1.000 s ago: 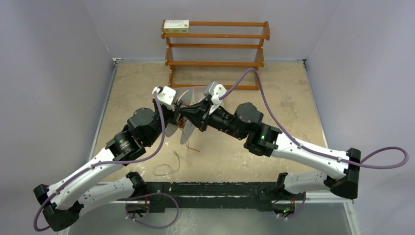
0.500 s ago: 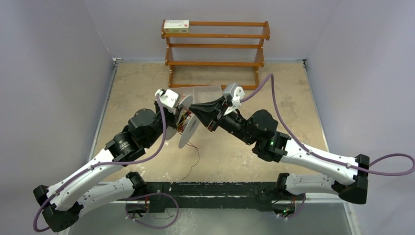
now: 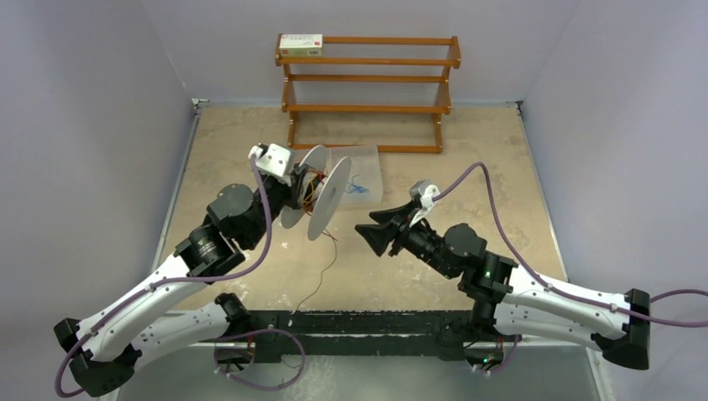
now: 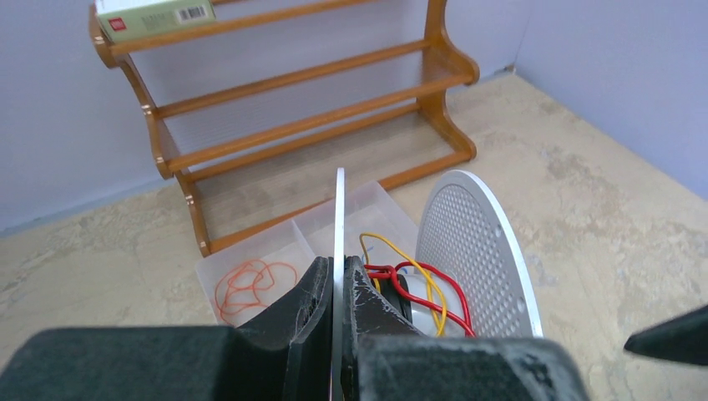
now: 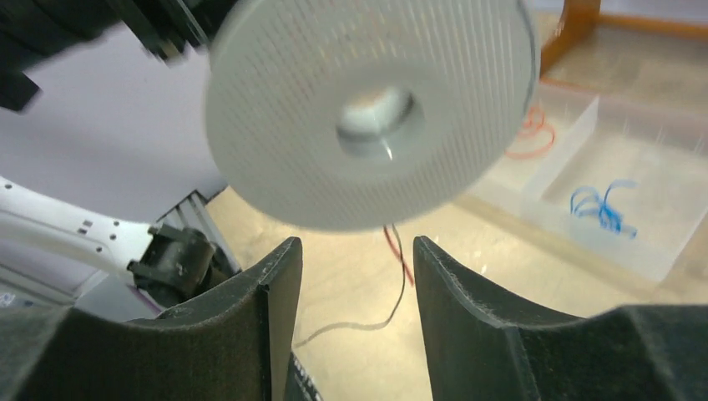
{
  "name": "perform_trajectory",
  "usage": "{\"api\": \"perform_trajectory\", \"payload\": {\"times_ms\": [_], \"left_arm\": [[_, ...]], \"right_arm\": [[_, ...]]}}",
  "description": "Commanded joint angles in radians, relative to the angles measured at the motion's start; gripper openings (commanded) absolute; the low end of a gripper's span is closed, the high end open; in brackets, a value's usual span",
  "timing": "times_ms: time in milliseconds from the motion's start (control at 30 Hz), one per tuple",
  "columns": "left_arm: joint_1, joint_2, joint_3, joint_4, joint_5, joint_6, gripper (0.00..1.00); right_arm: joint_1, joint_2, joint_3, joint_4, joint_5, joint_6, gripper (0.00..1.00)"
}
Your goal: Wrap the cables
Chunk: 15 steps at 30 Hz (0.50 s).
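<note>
A grey-white spool (image 3: 327,199) with two perforated discs is held off the table, on edge. My left gripper (image 3: 294,190) is shut on its thin near disc; in the left wrist view the jaws (image 4: 338,266) pinch that disc's edge (image 4: 339,209). Red and yellow cables (image 4: 417,276) are wound round the hub beside the far disc (image 4: 476,242). A thin black and red strand (image 3: 321,267) hangs from the spool to the table. My right gripper (image 3: 365,231) is open and empty, apart from the spool on its left. In the right wrist view (image 5: 355,246) it faces the disc (image 5: 367,109) and the strand (image 5: 399,284).
A clear plastic box (image 3: 367,171) lies behind the spool, holding orange bands (image 4: 250,284) and a blue one (image 5: 601,205). A wooden rack (image 3: 367,75) stands at the back with a small carton (image 3: 300,43) on its top shelf.
My right gripper has left the spool and drawn back to the right and nearer. The left gripper has raised the spool slightly. The loose strand has pulled out straighter.
</note>
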Motion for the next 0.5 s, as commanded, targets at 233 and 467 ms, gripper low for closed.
{"api": "perform_trajectory", "payload": {"times_ms": [233,467], "left_arm": [[0.003,-0.036,0.022,0.349,-0.173,-0.068,0.00],[0.003,-0.010,0.002,0.432,-0.234,-0.079,0.00]], "right_arm": [[0.004,0.085,-0.186,0.235,-0.157,0.338,0.59],[0.005,0.310,-0.139,0.451,-0.229,0.445,0.60]]}}
